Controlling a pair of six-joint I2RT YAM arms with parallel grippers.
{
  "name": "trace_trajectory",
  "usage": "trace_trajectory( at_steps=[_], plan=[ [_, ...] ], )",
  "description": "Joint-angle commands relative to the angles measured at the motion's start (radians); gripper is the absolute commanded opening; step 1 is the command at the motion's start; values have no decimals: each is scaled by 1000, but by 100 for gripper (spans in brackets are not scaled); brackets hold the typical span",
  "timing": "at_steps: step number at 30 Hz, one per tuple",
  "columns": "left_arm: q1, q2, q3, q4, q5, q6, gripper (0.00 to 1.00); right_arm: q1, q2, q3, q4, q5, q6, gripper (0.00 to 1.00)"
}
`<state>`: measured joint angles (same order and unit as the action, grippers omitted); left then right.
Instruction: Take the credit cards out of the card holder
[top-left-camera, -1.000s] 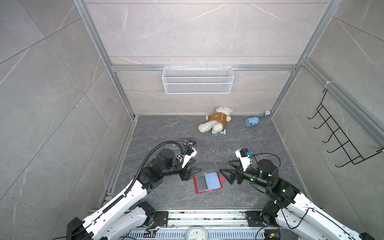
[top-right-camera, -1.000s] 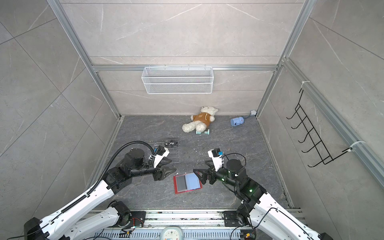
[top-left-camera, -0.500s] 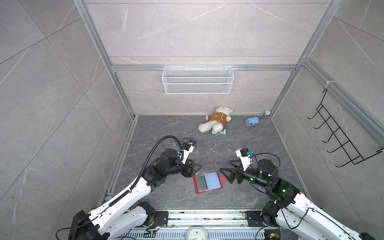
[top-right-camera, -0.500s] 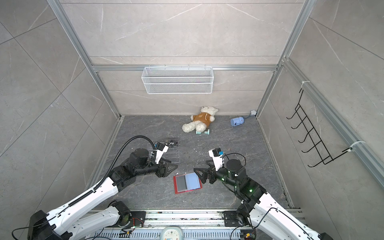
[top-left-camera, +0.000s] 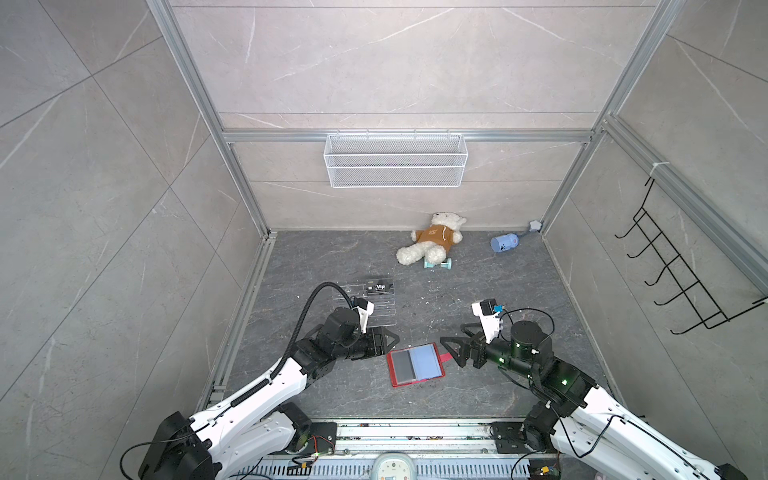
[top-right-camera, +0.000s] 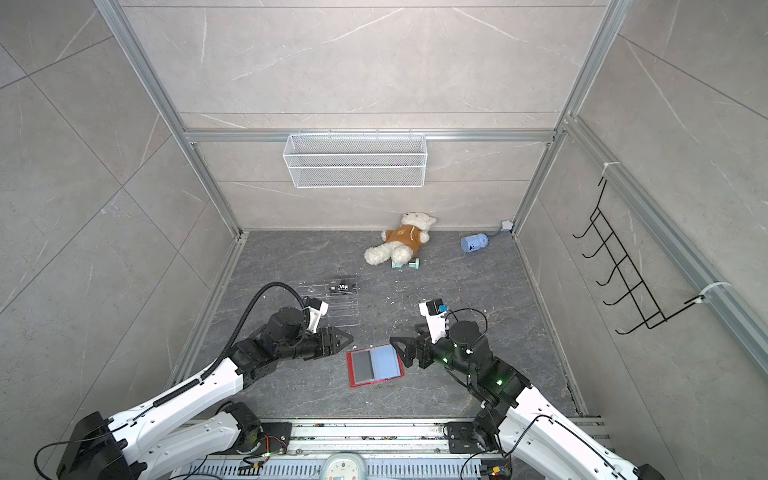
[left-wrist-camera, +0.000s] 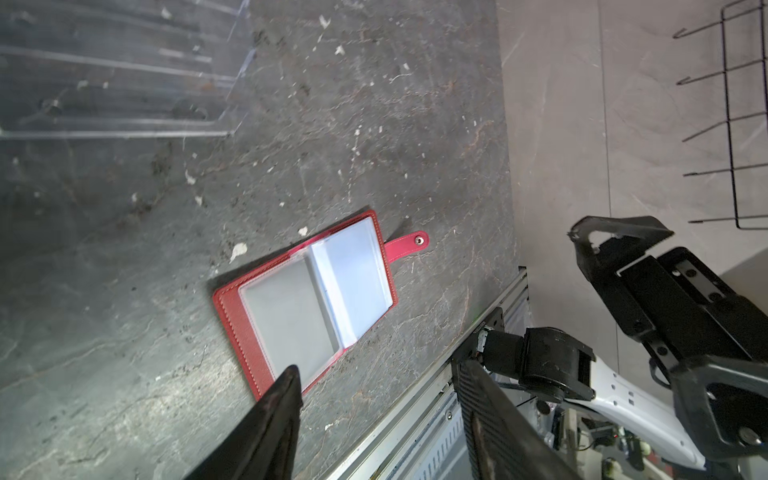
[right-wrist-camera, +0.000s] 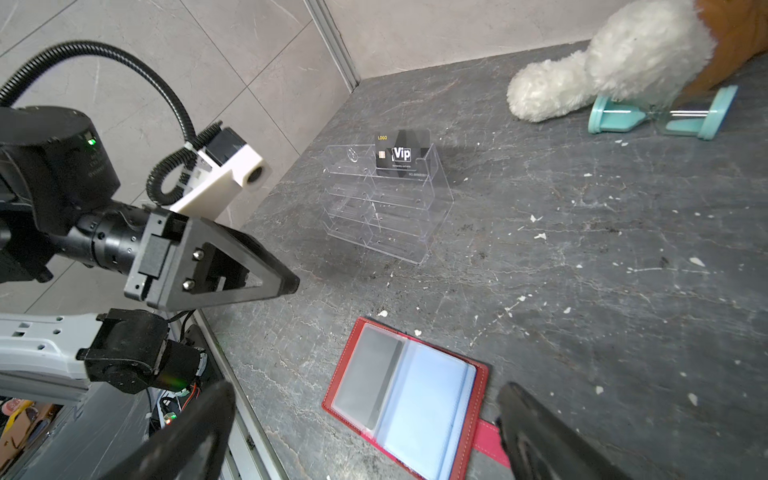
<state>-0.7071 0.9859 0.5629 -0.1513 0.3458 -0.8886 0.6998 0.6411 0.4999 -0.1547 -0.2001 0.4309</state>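
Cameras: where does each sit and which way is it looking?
Top views: overhead at the robot's end, looking down at the floor; left arm and right arm show, card holder between them.
Left wrist: on the left arm, facing the card holder and the right arm; own fingers show.
Right wrist: on the right arm, facing the card holder, clear rack and left arm; own fingers show.
Shared: all four show the card holder.

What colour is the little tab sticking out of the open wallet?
Red tab, matching the wallet, with a silver snap; clearest in the left wrist view.
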Motion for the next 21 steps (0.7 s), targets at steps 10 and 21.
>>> trace_trajectory(
  at_steps=[10,21],
  plan=[
    [-10,44,-97,115,13,-247,61,3,26,-37,37,3,51,100],
    [-34,119,-179,218,14,-334,58,2,117,-44,79,-42,80,94]
  ],
)
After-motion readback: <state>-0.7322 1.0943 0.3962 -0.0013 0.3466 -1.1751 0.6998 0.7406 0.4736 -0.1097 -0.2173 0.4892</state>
